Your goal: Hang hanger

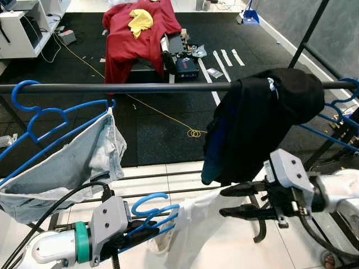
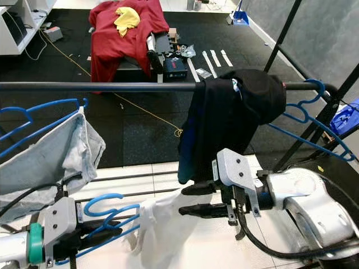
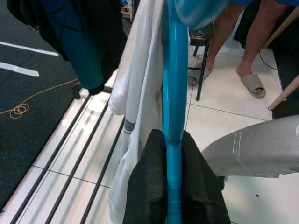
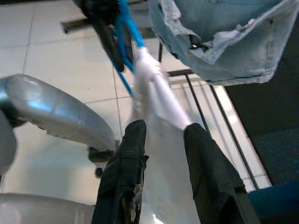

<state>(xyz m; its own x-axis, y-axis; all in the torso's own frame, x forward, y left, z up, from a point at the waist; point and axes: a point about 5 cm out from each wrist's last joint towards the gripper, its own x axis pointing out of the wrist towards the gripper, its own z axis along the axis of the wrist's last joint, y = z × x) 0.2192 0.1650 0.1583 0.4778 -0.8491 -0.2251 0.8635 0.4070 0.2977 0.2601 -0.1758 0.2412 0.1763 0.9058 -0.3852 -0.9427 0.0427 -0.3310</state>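
A blue hanger (image 1: 150,208) carrying a white garment (image 1: 190,224) is held low, under the black rail (image 1: 140,87) of a clothes rack. My left gripper (image 1: 143,230) is shut on the hanger's bar (image 3: 174,116), and the white garment (image 3: 140,84) drapes beside it. My right gripper (image 1: 227,200) stands open just below a black garment (image 1: 258,117) slung over the rail. In the right wrist view the white garment (image 4: 159,107) lies between its spread fingers (image 4: 128,154); whether they touch it is unclear.
A blue hanger with pale denim (image 1: 56,162) hangs on the rail at left, and an empty blue hanger (image 1: 342,117) at right. A red cloth (image 1: 134,33) covers a box on the dark floor. A person's slippered feet (image 3: 252,84) stand nearby.
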